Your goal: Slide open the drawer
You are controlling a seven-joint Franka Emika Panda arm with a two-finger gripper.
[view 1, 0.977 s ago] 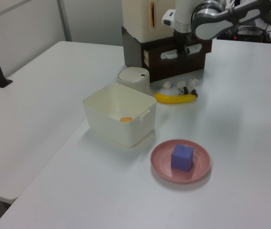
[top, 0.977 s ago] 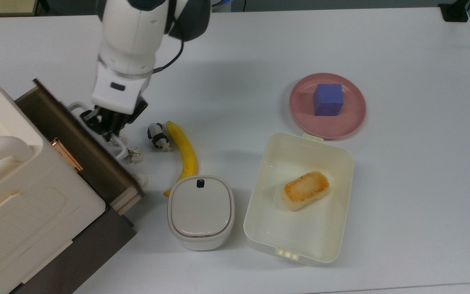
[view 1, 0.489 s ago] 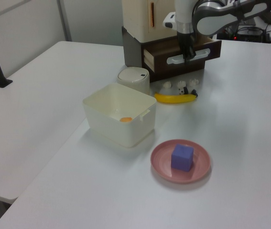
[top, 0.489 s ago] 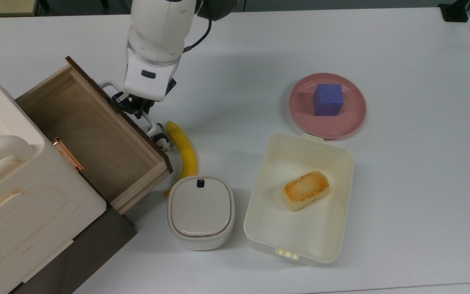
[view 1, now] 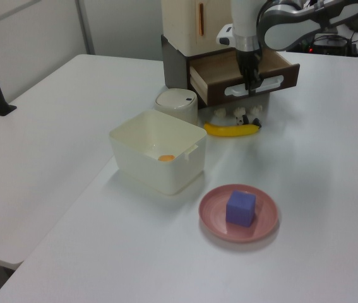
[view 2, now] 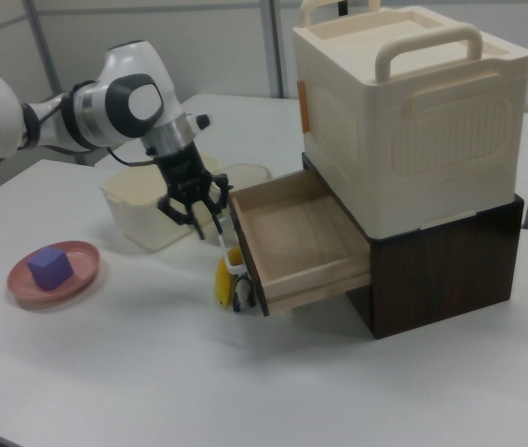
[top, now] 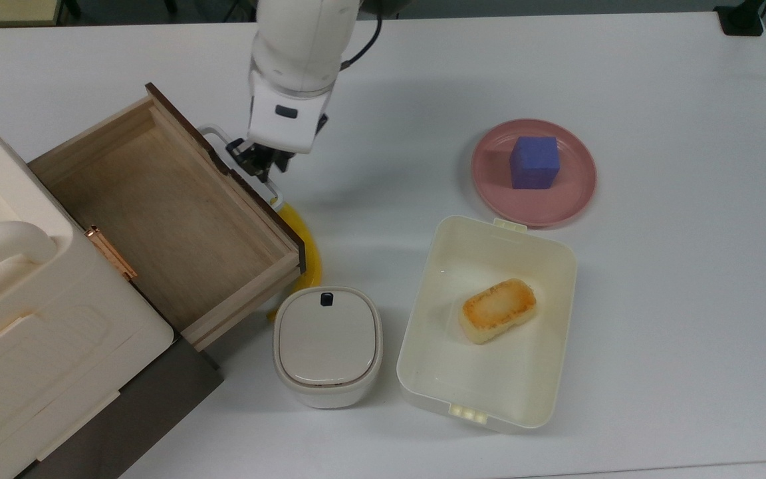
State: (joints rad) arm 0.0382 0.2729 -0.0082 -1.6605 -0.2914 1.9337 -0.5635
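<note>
Drawer [top: 177, 219]: light-wood box with dark brown front panel, pulled well out of the dark brown base [view 2: 431, 270] beneath the cream cabinet [top: 17, 293]; interior bare wood. It lies at the top view's left, its front panel facing the top view's right.

Handle [view 1: 254, 86]: white loop on the drawer front, running along the panel.

Gripper [top: 258, 161]: black two-finger claw on the white arm [top: 296, 53], pointing down at the handle just in front of the drawer panel. The fingers [view 2: 192, 207] stand at the handle; whether they are clenched on it or released cannot be told.

Banana [view 1: 232, 130]: yellow, on the white table [top: 655, 299], partly under the drawer's front edge in the top view.

Small figures [view 1: 240, 114]: white and black pieces just beside the banana, below the drawer front in the left view.

Lidded container [top: 327, 344]: cream, rounded, with a small dark mark on its lid, near the drawer's corner.

Lunchbox [top: 542, 372]: cream plastic, open, holding a piece of toasted bread [top: 497, 310]; just right of the lidded container in the top view.

Plate [top: 576, 193]: pink, carrying a blue cube [top: 534, 161], touching or just beside the lunchbox's far edge in the top view.
</note>
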